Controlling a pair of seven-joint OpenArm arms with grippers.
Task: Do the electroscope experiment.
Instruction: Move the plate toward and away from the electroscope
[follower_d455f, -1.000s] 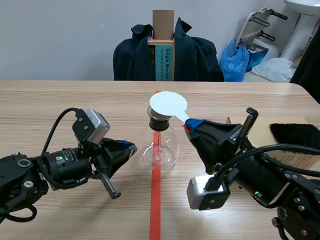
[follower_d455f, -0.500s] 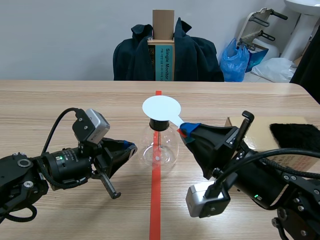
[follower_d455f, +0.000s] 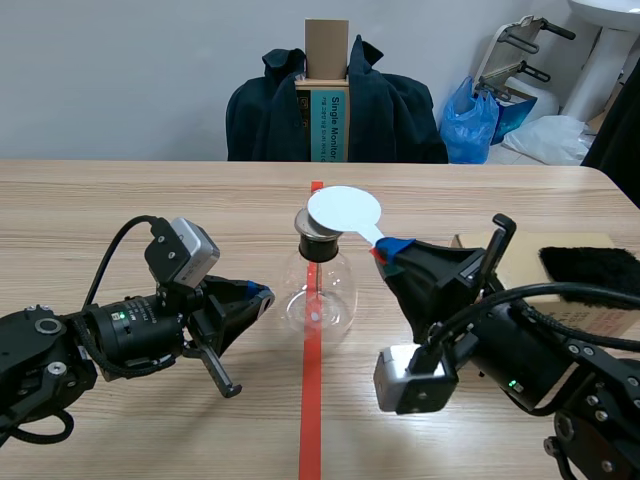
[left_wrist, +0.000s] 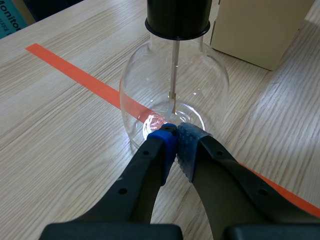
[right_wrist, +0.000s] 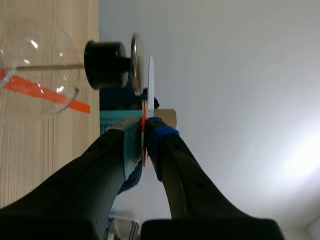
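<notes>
Wooden bench (follower_d455f: 150, 200), dark coats (follower_d455f: 390, 110) behind. Your right hand (follower_d455f: 385, 250) is clamped on the stem of the white disc paddle (follower_d455f: 343, 210), with the disc just above the electroscope (follower_d455f: 320, 290). Your left hand (follower_d455f: 262, 294), closed on nothing, sits at its base. If you dip the paddle too low or nudge with the left hand, the electroscope may tip.

1. Past the table's far edge you see a dark jacket (follower_d455f: 260, 120) draped around an upright cardboard box (follower_d455f: 326, 45).
2. To its right you find a blue plastic bag (follower_d455f: 470, 120) beside a white bag (follower_d455f: 555, 138).
3. Near the table's right edge sits a tan box (follower_d455f: 525, 258).
</notes>
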